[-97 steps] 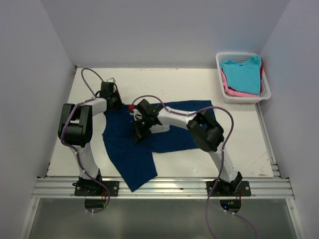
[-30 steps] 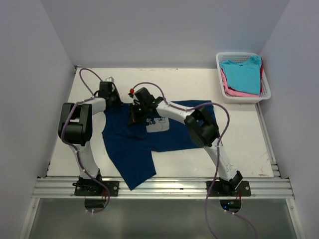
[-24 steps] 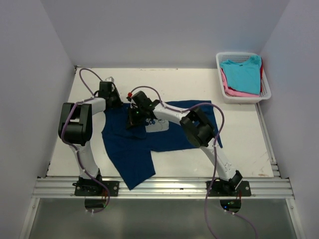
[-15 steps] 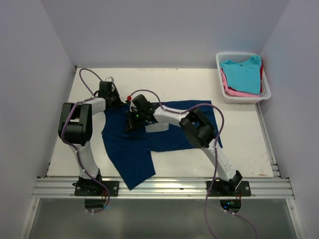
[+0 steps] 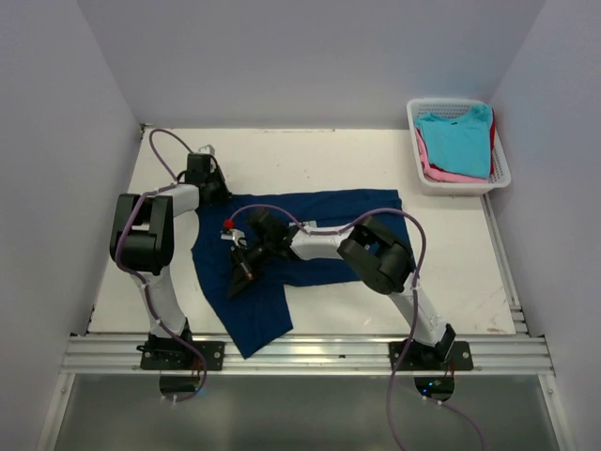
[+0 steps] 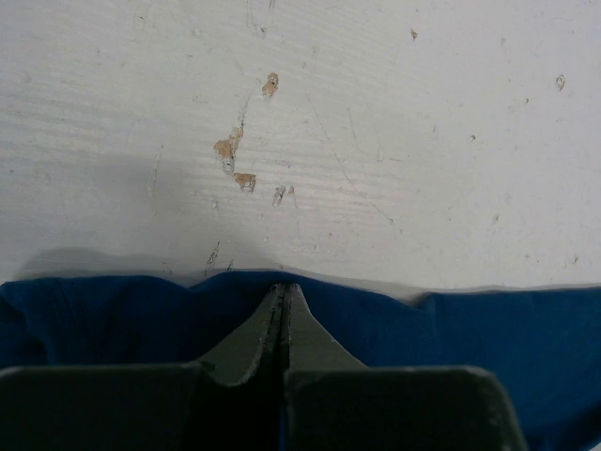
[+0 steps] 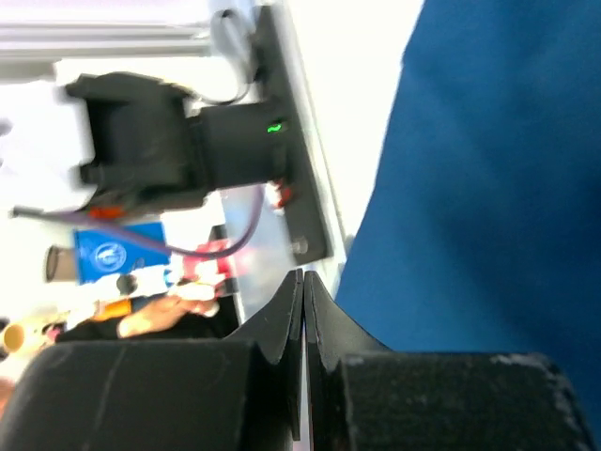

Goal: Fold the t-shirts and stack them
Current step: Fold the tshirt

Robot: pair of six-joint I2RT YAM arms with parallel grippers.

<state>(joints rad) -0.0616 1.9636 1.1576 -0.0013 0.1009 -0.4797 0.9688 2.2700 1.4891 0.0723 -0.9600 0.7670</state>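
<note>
While the navy t-shirt (image 5: 329, 207) lies rumpled, half folded, left gripper (image 6: 283, 287) and right gripper (image 7: 302, 275) clamped shut.

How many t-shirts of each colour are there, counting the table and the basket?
Navy blue t-shirt, spread on the table: 1
Turquoise t-shirt, on top in the basket: 1
Pink t-shirt, under the turquoise one: 1
Red t-shirt, only a sliver showing in the basket: 1
Total: 4
</note>
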